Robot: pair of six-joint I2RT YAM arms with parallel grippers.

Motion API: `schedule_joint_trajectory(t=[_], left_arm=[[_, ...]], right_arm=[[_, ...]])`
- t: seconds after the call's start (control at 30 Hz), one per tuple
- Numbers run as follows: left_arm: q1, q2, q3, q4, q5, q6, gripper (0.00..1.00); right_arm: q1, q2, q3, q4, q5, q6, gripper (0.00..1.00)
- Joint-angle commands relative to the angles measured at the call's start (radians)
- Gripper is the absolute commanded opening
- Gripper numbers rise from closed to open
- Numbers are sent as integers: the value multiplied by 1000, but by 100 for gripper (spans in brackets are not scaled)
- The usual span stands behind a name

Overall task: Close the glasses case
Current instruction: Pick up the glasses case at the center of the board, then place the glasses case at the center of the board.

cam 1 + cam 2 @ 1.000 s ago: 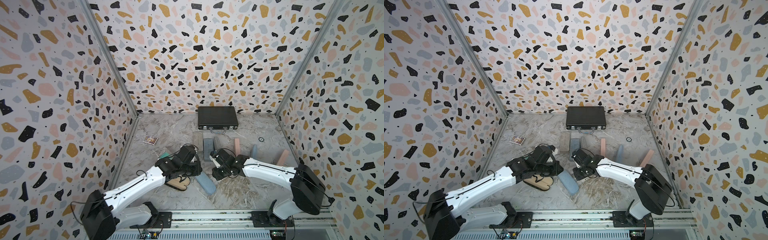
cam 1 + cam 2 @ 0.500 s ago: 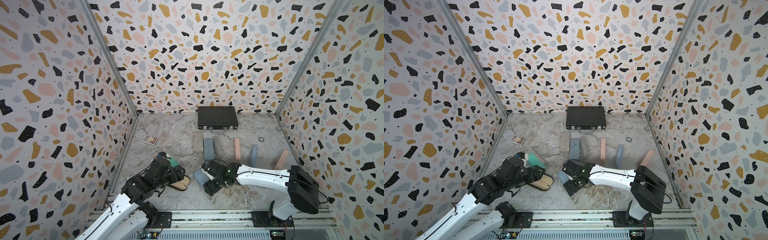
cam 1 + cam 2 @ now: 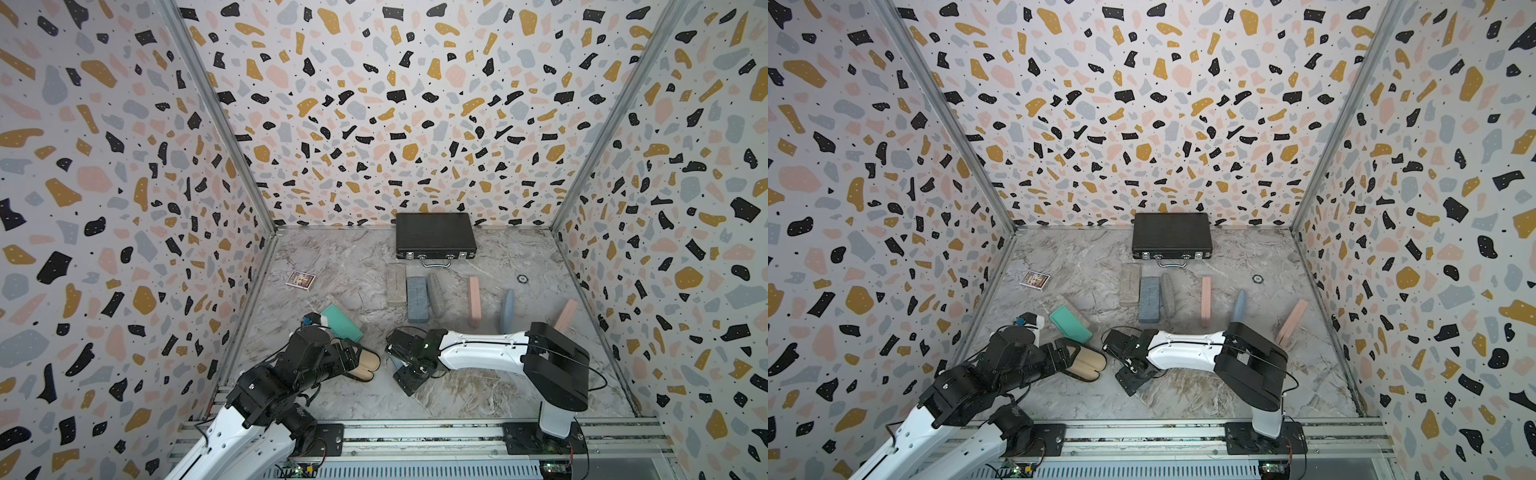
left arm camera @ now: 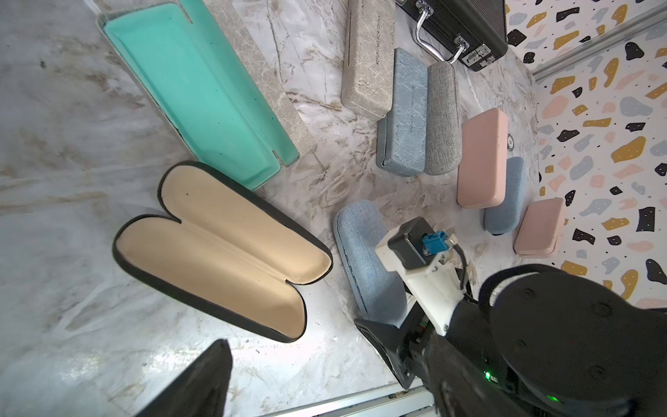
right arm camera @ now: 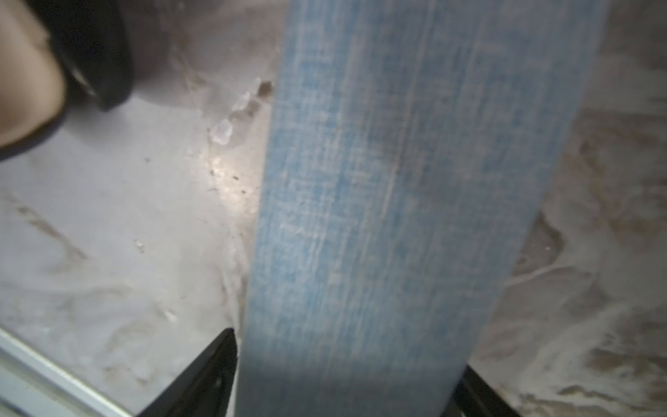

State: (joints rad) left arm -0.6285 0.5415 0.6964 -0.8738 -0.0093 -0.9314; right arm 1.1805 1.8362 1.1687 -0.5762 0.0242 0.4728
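**Right gripper** (image 3: 402,365) (image 3: 1129,370): low over the floor (image 3: 478,390), lower centre of frame in both top views. Its jaws stand one on each side of the blue case (image 5: 397,216). The right wrist view shows a dark finger (image 5: 213,375) at each long edge. That view is blurred, so I cannot tell whether the pads press the fabric or stand just clear of it.

**Blue case**: shut, both halves together. The left wrist view (image 4: 364,260) shows it lying along the floor with one end under the right gripper. In the top views the gripper hides nearly all of it.

**Left gripper** (image 3: 353,358) (image 3: 1068,355): lower left of centre in both top views. Jaws are spread and nothing is between them. It hangs over one end of the black case. The left wrist view shows it clear of that case.

**Black case** (image 3: 368,368) (image 3: 1086,365) (image 4: 216,252): open flat, tan lining up. It is just left of the blue case and not touching it.

**Teal case** (image 3: 343,322) (image 4: 202,94): open, lining up, just above the black case in frame. Whether the two touch cannot be told.

**Other items**
- A briefcase (image 3: 434,235) lies shut at the back wall, upper centre.
- Below it lie a beige case (image 3: 395,284), a slate case (image 3: 417,298) and a grey case (image 3: 436,293), side by side and all shut.
- A pink case (image 3: 473,301) stands on edge to their right.
- A card (image 3: 300,279) lies at left centre, well apart from both grippers.
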Motion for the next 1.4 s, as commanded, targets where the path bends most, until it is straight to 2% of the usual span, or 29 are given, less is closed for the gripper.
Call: schedule_joint_trajectory(t=[0.0,0.03,0.1,0.13,0.2,0.33,0.53,0.83,1.03,1.23,1.3,1.37], left_arm=[[8,-2,-4,8,1,3,85],[7,-2,-3,10,4,3,85],[7,-2,-4,14,6,3,85],[7,-2,-4,14,6,3,85],[7,-2,-3,15,6,3,85],[7,7,-6,27,12,3,85],[7,17,-16,48,28,-3,85],[7,10,-44,60,38,-9,86],[7,14,-54,70,46,-13,86],[7,19,-57,72,48,-15,86],[7,18,-58,69,46,-16,86],[7,13,-55,64,39,-15,86]], right_arm=[[2,22,35,-16,38,12,68],[1,30,37,-16,43,15,62],[2,38,37,-14,56,25,43],[2,37,34,-15,62,27,38],[2,21,19,-13,82,39,32],[1,-58,-45,-16,154,69,28],[-32,-203,-142,-72,234,142,27],[-202,-374,-301,-100,222,227,28],[-273,-380,-338,-112,202,234,29],[-329,-321,-323,-74,167,197,31],[-348,-291,-306,-71,162,183,33],[-363,-259,-282,-71,157,163,40]])
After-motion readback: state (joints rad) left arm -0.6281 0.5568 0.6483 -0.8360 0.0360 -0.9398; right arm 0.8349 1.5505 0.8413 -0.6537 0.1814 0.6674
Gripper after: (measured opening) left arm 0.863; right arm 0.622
